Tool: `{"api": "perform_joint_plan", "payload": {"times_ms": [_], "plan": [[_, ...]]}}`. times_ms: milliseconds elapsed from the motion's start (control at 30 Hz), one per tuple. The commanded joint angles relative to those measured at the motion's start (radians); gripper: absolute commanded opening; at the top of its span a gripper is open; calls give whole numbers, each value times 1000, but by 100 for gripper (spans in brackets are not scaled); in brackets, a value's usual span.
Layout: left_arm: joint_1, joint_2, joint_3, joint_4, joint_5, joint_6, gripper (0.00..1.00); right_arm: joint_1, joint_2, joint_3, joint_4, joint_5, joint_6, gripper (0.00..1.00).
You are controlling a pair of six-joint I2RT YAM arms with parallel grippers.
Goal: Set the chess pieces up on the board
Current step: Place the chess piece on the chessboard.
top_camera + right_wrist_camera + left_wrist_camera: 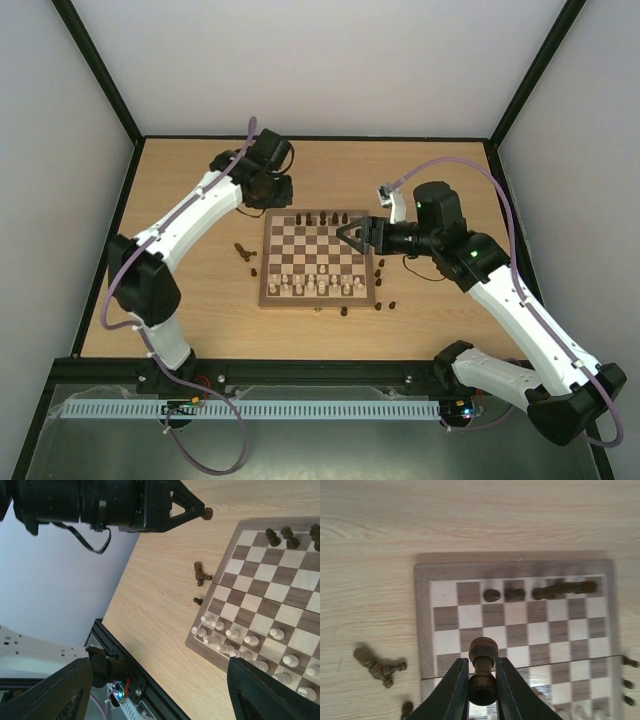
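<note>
A small cluster of loose dark chess pieces (245, 252) lies on the counter (190, 310), just beside the left edge of the board (266, 262). Some have toppled onto their sides. Above the board's far-left corner hangs the left end effector (482, 682), clenched on a single dark chessman (483, 672) (the wrist view shows it pinched between the two fingers, rounded head pointing toward the far row). It is lifted clear of the squares.

On the board, several dark pieces (325, 216) stand along the far row, from the middle toward the right. The pale cream chessmen (315, 288) fill the two nearest rows.

Over the board's right side, near the far end, is the right end effector (342, 232). It is released, with its fingers (55, 692) spread wide and nothing between them.

More dark pieces (386, 303) lie on the counter off the board's right edge and near-right corner, apart from one another.
</note>
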Motion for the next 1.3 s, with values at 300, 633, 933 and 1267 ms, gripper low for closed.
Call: {"api": "perform_joint_plan", "payload": {"times_ms": [300, 633, 933, 1267], "plan": [[15, 287, 193, -224, -84, 76, 14, -3, 20, -59, -41, -63, -86, 75], [53, 428, 283, -248, -77, 106, 15, -3, 21, -74, -34, -73, -91, 75], [72, 471, 279, -224, -56, 119, 15, -3, 32, -77, -29, -84, -91, 76], [72, 507, 274, -188, -15, 127, 15, -3, 32, -77, -30, -82, -93, 76]]}}
